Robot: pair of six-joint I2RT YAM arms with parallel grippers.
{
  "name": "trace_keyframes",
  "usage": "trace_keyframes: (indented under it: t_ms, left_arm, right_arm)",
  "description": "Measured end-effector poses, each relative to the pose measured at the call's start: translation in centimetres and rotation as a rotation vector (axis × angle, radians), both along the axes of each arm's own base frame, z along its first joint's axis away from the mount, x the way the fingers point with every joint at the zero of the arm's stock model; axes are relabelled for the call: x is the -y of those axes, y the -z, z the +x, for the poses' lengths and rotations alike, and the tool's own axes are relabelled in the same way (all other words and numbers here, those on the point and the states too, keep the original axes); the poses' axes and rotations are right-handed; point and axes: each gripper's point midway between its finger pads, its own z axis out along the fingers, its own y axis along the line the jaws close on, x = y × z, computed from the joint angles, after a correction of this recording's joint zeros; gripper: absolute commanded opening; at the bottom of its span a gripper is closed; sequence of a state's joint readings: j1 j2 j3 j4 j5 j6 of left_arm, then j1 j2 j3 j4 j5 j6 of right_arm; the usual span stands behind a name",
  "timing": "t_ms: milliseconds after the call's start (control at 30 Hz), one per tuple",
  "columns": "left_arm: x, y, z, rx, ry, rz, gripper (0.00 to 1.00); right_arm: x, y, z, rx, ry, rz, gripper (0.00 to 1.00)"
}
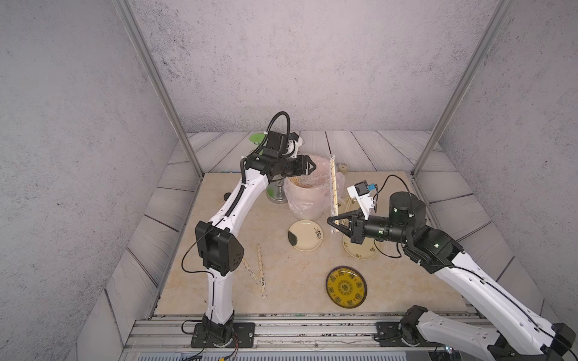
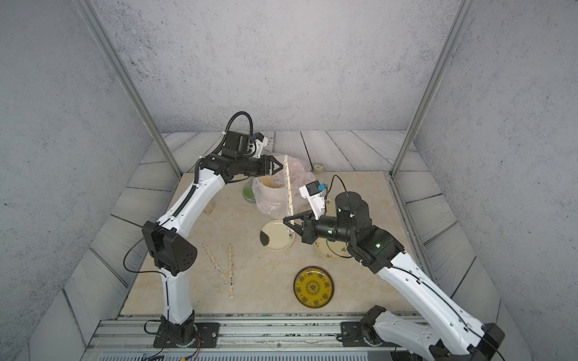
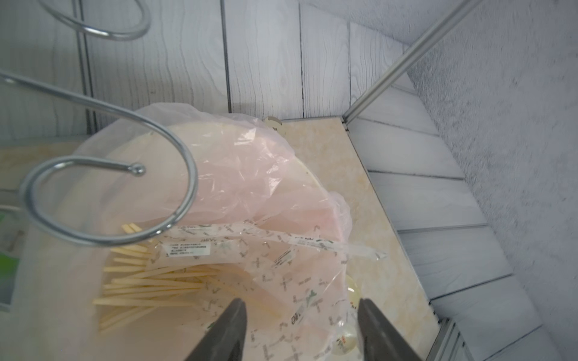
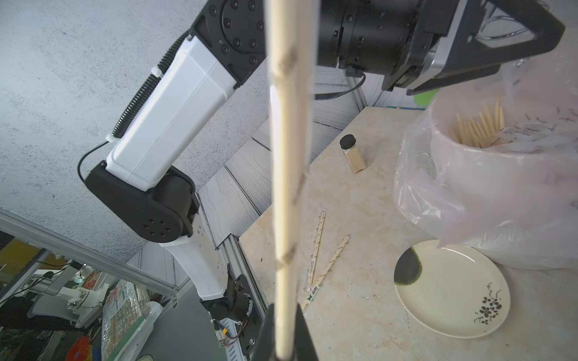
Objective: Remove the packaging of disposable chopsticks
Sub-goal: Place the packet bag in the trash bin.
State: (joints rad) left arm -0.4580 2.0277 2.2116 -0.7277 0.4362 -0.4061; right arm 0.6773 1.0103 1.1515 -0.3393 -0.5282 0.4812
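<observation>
Translucent sleeve with wooden chopsticks inside is standing upright right of centre in the top left view. The right hand is clamping its lower end. The left hand is hovering, fingers apart, over the pink bag, where bare chopsticks and empty sleeves are lying. Two wrapped pairs are lying on the table, lower left of centre.

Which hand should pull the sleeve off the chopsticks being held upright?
Left, probably. The right hand is shut on the lower end of the wrapped chopsticks; the left hand is open and empty above the bin, toward the sleeve's free top.
</observation>
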Motion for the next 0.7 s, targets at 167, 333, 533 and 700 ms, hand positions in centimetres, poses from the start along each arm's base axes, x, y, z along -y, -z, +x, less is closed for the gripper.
trace_keyframes:
  t_ms: [167, 333, 533, 700]
  left_arm:
    - [-0.6, 0.8, 0.5, 0.022, -0.029, 0.153, 0.53]
    - [-0.8, 2.5, -0.2, 0.008, -0.016, 0.286, 0.53]
    - [-1.0, 4.7, -1.4, -0.031, 0.008, 0.364, 0.54]
    - [-2.1, 6.6, -2.1, -0.050, 0.007, 0.445, 0.55]
  right_arm:
    - [0.3, 0.2, -0.1, 0.002, 0.010, -0.012, 0.00]
    - [0.4, 0.5, -0.1, -0.003, 0.012, -0.024, 0.00]
    - [0.4, 0.5, -0.1, -0.002, 0.011, -0.023, 0.00]
    - [0.4, 0.5, -0.1, -0.004, 0.011, -0.024, 0.00]
